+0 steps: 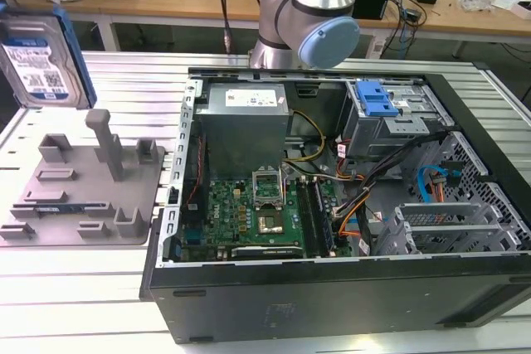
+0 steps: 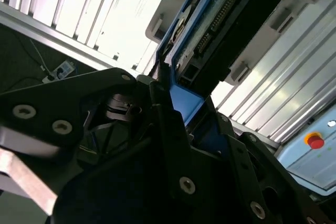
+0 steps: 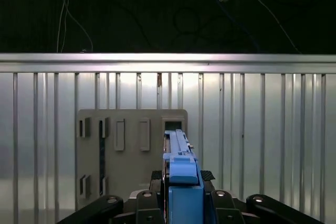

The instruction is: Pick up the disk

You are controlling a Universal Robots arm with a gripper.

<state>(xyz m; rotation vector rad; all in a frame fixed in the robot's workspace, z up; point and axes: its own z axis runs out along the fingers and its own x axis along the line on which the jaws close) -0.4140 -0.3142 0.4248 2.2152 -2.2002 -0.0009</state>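
Disk (image 3: 181, 174) clamped edge-on between closed hand (image 3: 182, 178) fingers, above grey holder (image 3: 131, 150).

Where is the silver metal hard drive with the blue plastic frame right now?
The silver hard drive in its blue frame is held upright in the gripper, above the grey plastic holder with posts at the exterior view's upper left.

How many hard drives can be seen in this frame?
1: the disk, upright at the exterior view's far left above the grey holder, gripped edge-on by the gripper. The case's drive bays may hide more.
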